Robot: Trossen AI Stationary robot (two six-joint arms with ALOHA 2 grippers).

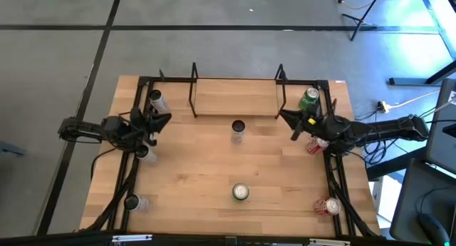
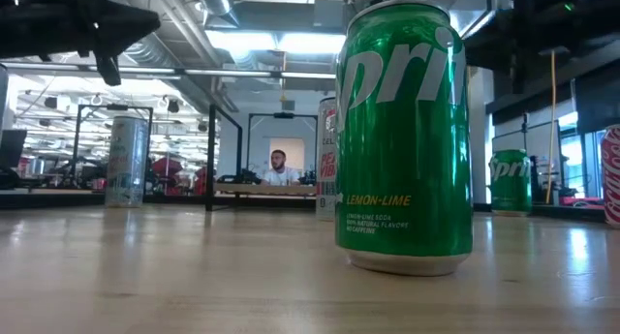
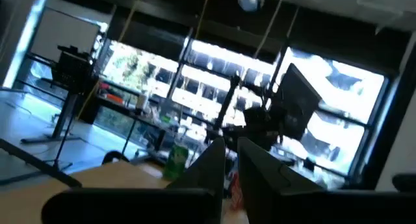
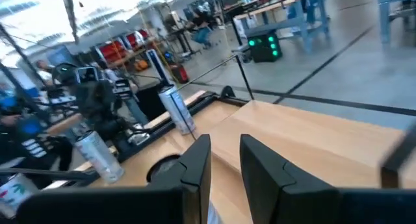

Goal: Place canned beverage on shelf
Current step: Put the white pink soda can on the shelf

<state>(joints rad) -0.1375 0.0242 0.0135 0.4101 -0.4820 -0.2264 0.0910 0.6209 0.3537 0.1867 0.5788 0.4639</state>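
At the counter's [image 1: 214, 167] two side edges my arms hung raised. Left gripper [image 1: 162, 120] showed its jaws nearly closed, a thin gap, holding nothing; right gripper [image 1: 288, 120] the same, empty, just beside the green can [image 1: 308, 98]. The shelf [image 1: 235, 98] stood at the far edge, board bare. Nearest free can [image 1: 238, 130] stood upright mid-counter, just in front of the shelf; another green can [image 1: 241, 192] nearer the front. I judged these light, thin-walled, smooth, dentable: grip mid-body, across the width, gently.
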